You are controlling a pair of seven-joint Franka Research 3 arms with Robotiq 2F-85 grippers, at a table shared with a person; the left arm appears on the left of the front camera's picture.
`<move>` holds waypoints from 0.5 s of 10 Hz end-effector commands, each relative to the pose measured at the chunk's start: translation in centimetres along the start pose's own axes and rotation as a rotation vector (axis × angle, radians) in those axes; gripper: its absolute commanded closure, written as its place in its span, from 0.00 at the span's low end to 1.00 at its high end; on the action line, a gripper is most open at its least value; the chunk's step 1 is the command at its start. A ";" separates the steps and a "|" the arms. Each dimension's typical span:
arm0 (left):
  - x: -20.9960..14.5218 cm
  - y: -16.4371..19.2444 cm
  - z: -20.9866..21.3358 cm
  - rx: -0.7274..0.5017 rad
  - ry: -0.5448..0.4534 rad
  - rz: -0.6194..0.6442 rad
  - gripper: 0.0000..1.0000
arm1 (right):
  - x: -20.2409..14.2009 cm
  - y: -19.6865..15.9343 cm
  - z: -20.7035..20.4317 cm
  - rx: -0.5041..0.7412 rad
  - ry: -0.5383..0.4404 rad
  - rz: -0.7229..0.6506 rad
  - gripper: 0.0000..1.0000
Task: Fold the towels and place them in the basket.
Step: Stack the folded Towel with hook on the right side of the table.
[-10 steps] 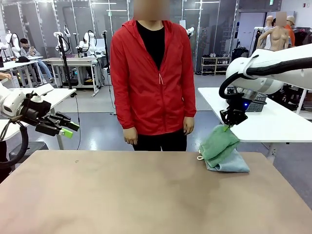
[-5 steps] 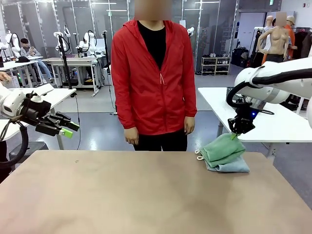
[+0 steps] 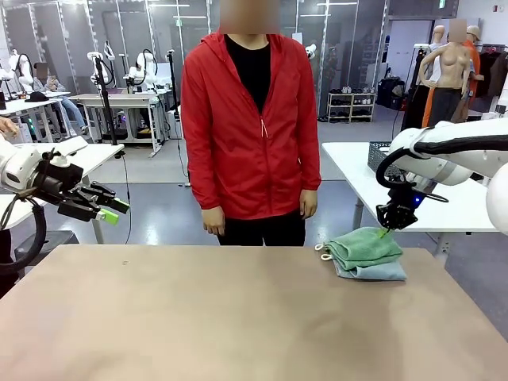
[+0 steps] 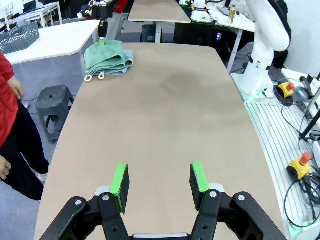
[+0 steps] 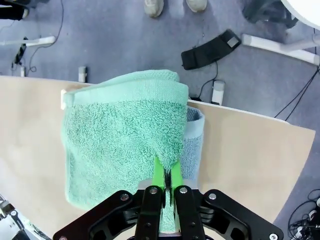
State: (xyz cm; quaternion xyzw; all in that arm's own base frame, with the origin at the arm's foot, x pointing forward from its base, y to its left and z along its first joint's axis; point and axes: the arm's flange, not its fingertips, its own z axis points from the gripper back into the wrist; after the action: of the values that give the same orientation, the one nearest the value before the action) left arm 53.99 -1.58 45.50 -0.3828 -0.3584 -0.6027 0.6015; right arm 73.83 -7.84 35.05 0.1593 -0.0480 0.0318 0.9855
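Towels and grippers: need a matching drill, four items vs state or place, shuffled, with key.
Items:
1. green towel
2. blue towel
3. left gripper
4. right gripper

States:
A. open, holding nothing, off the table's left edge
B. lies on the table under the other towel
C. shut on a pinch of cloth
D. folded, on top of the stack

Pairs: 1-D, 2-B, 3-A, 4-C
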 end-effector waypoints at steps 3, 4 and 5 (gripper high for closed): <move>0.3 0.1 0.1 -0.010 -0.003 0.010 0.37 | -1.2 1.0 2.5 -0.080 -0.017 -0.087 0.74; 0.3 0.1 0.1 -0.010 -0.003 0.010 0.37 | -2.0 1.7 4.0 -0.083 -0.033 -0.076 0.63; 0.3 0.1 0.1 -0.010 -0.003 0.010 0.37 | -3.4 2.6 6.0 -0.079 -0.046 -0.060 0.54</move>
State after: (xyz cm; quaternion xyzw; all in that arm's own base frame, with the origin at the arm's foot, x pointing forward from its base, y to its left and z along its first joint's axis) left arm 53.99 -1.58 45.49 -0.3829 -0.3583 -0.6027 0.6015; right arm 72.64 -8.25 39.93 0.1379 -0.0629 0.0036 0.9884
